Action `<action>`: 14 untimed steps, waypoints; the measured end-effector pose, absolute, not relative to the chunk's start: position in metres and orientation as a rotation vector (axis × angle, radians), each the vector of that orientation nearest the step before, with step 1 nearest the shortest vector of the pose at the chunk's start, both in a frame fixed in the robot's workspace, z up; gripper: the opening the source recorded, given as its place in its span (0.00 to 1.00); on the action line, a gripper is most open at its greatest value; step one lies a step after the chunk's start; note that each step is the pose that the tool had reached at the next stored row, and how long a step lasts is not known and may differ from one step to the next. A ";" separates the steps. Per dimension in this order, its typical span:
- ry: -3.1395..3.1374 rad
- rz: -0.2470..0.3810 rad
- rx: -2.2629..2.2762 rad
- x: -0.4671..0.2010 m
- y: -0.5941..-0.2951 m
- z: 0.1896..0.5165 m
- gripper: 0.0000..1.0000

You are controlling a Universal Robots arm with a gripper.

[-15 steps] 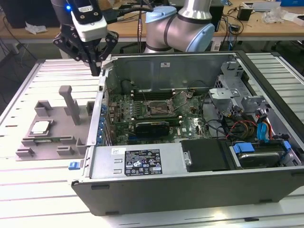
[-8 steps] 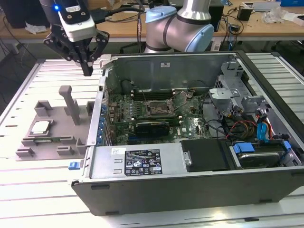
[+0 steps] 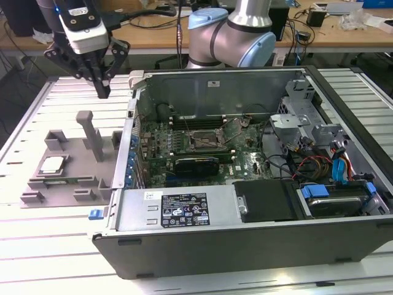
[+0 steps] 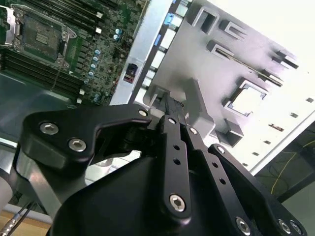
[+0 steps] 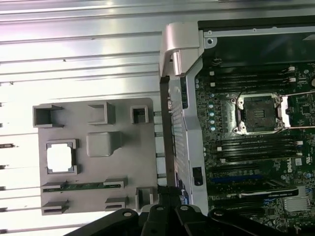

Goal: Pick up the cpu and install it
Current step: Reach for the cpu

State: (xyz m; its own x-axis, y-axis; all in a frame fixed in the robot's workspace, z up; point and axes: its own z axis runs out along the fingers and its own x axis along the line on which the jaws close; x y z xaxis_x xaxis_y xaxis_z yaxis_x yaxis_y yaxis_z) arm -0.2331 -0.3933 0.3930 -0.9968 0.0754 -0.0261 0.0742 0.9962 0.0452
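Well, the claw point(image 3: 103, 92) hangs at the exterior view's upper left, over the far edge of the grey tray point(image 3: 77, 167). Its fingers are together w/ nothing between them, and it touches nothing.

The cpu point(image 3: 52, 165) lies flat in a square pocket of that tray, toward the exterior view's left, lower in frame than the claw and well apart from it. A tall post point(image 3: 90, 132) on the tray stands between the two. In the first wrist view the cpu point(image 5: 60, 158) reads as a bright square inside its raised frame. The second wrist view shows the cpu point(image 4: 247, 100) the same way, past the black claw body.

Just beside the tray, on the exterior view's right, sits the open PC case point(image 3: 202, 212), both on the slatted metal desk point(image 3: 37, 246). On the green board inside, approx. mid-frame, the socket point(image 3: 206, 139) shows its dark pin field, metal frame around it.
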 end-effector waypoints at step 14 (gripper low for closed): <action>3.110 0.069 0.116 -0.267 -0.387 0.387 0.11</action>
